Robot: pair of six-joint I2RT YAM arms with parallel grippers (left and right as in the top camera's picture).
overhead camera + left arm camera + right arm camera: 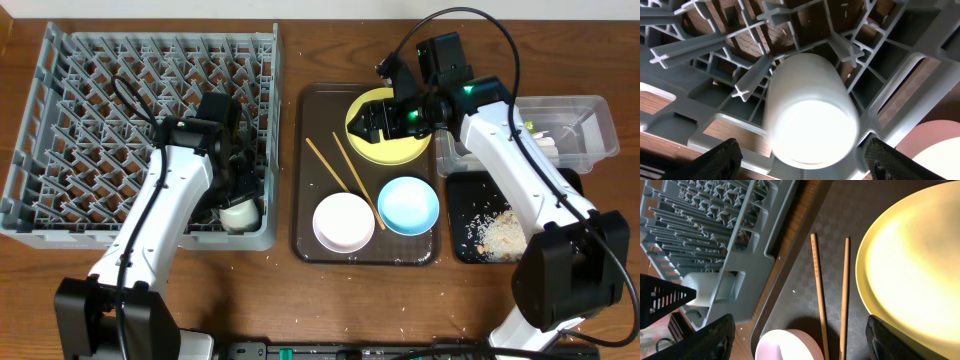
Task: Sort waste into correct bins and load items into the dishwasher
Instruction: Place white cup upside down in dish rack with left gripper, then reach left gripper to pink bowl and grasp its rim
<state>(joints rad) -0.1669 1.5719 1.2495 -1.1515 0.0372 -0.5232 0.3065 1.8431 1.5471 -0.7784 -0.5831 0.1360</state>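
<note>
Grey plastic dish rack (60, 120) with upright pegs is sitting at the left of the wooden desk (300, 40). Small white cup (810, 115) is standing on end in the rack's near right corner. Left claw (805, 162) is hovering over it, fingers apart and flanking it. Right claw (800, 340) is hanging spread wide at the rim of the round yellow plate (920, 265) on the dark brown tray (835, 210), beside two thin wooden chopsticks (819, 290). White bowl (343, 221) and light blue bowl (408, 205) are resting there too.
</note>
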